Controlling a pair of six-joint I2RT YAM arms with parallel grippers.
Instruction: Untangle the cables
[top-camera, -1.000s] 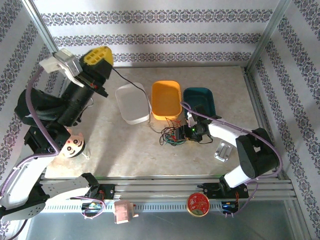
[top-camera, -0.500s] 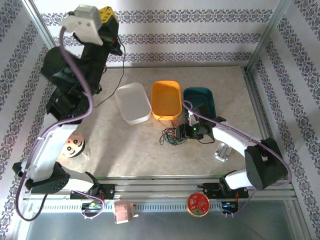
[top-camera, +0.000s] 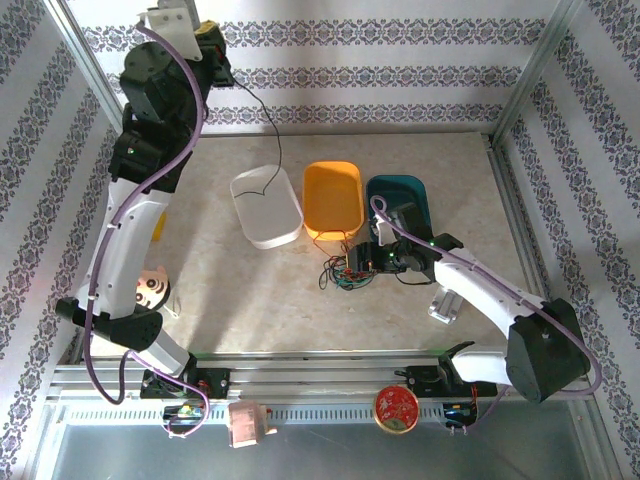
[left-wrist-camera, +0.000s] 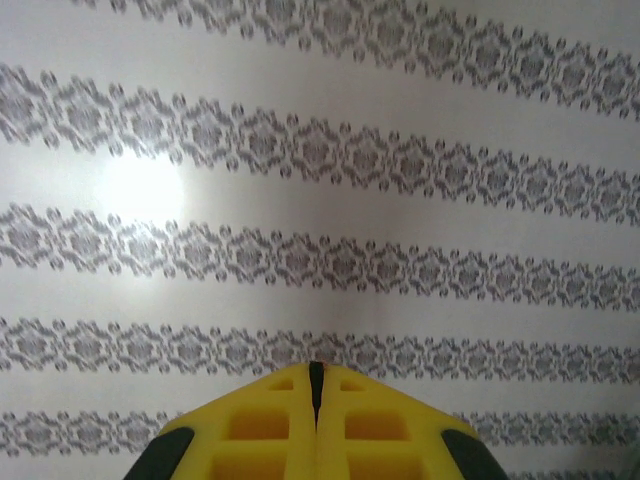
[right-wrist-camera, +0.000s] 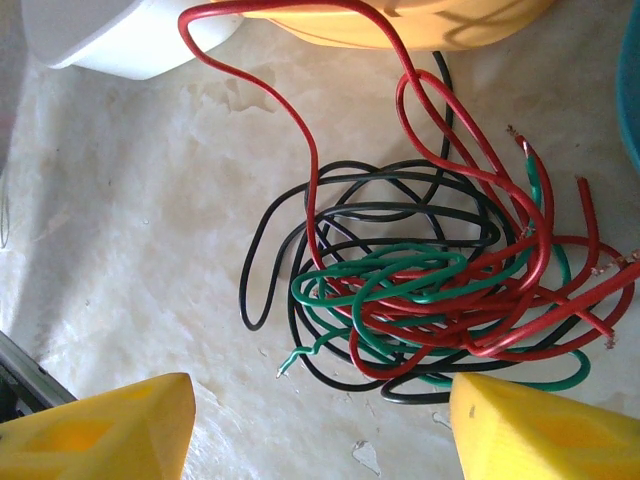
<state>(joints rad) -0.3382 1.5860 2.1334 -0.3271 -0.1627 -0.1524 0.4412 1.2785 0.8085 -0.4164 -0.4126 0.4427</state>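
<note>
My left arm stands tall over the surface (top-camera: 220, 300), far out to the left of the orange tray (top-camera: 335, 200) and well above it. The left gripper (left-wrist-camera: 316, 400) faces the patterned back wall with its fingers pressed together on the black cable (top-camera: 277, 130). That cable's long axis runs steeply down from the gripper toward the white tray (top-camera: 270, 227) just left of the orange tray, and its loose end curls over that tray.

The remaining cables (right-wrist-camera: 420, 290) lie in a knot just off the orange tray's near edge. The knot spreads wider than it is deep, and one red loop reaches out toward the orange tray. My right gripper (right-wrist-camera: 322, 392) hovers at the knot with its fingers well apart, gripping nothing.

A second ago the left arm was already raised high and the black cable trailed flat toward the knot. Now it hangs lifted clear. The right gripper has risen a little.
</note>
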